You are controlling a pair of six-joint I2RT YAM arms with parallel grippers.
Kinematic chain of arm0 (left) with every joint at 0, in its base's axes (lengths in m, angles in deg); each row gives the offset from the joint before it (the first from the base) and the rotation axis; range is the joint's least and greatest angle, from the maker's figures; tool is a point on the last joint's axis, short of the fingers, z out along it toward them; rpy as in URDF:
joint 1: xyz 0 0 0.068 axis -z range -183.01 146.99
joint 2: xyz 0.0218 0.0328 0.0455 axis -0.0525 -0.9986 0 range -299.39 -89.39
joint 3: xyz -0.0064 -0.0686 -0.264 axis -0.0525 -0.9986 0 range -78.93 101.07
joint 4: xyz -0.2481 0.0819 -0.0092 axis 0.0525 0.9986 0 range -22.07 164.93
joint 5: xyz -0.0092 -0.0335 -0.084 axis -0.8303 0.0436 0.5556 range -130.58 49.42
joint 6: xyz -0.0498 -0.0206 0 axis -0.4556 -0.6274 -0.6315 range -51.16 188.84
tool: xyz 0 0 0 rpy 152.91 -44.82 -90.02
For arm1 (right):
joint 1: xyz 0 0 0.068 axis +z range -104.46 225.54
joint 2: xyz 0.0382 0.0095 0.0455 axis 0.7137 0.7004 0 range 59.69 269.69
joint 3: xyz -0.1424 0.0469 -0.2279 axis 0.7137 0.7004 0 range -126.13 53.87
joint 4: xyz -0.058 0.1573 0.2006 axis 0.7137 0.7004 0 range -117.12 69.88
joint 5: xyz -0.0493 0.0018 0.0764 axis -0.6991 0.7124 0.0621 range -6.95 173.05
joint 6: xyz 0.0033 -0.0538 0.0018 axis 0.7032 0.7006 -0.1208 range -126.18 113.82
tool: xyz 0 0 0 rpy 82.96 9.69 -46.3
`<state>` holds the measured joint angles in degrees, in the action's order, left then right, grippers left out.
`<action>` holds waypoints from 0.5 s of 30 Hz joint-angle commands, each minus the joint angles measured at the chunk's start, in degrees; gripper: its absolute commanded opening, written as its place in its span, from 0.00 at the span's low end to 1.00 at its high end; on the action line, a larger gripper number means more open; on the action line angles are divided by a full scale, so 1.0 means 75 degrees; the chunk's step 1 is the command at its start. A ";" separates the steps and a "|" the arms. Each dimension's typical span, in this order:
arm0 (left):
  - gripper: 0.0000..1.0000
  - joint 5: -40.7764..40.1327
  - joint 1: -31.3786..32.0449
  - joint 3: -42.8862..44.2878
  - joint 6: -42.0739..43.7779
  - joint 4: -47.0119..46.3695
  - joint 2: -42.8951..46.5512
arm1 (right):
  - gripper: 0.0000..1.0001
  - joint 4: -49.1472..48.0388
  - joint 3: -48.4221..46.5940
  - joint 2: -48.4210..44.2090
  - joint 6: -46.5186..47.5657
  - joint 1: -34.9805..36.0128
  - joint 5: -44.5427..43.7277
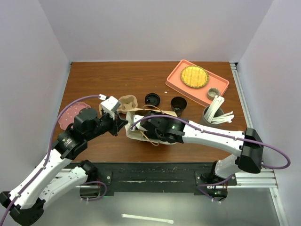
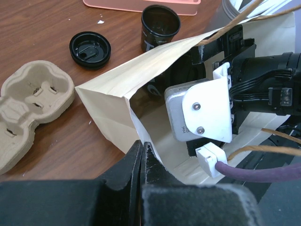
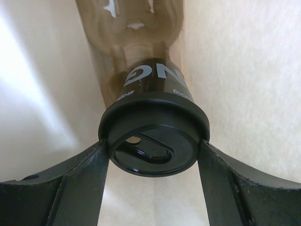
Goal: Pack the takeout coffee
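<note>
Right wrist view: the takeout coffee (image 3: pixel 154 136), a glossy black paper cup with white lettering and a round black plastic lid with a sip slot, lies inside the paper bag (image 3: pixel 244 70). The right gripper (image 3: pixel 154 147) clamps it by the lid rim, one finger on each side. The bag is smooth cream paper with twisted brown handles and stands upright on the wooden table (image 2: pixel 47 23). The left gripper (image 2: pixel 142 157) is pressed together at the bag's lip. Just beyond the bag are an open black cup (image 2: pixel 160 23), a loose lid (image 2: pixel 90 48) and a moulded tan pulp carrier (image 2: pixel 33 108).
</note>
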<state>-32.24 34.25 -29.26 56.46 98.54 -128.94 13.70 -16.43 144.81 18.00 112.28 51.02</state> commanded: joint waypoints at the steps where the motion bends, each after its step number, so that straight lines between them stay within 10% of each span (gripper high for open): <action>1: 0.00 0.0002 0.0002 -0.0271 0.0198 -0.0577 0.0117 | 0.26 -0.0472 0.0033 -0.0006 0.0478 -0.0133 -0.0264; 15: 0.00 -0.0151 0.0001 -0.0306 0.0432 -0.0800 0.0129 | 0.34 -0.0649 0.0525 -0.0333 0.0654 -0.0695 -0.0124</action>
<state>-33.20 34.25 -31.38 57.99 96.24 -128.17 10.60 -13.90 144.77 20.25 107.82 51.06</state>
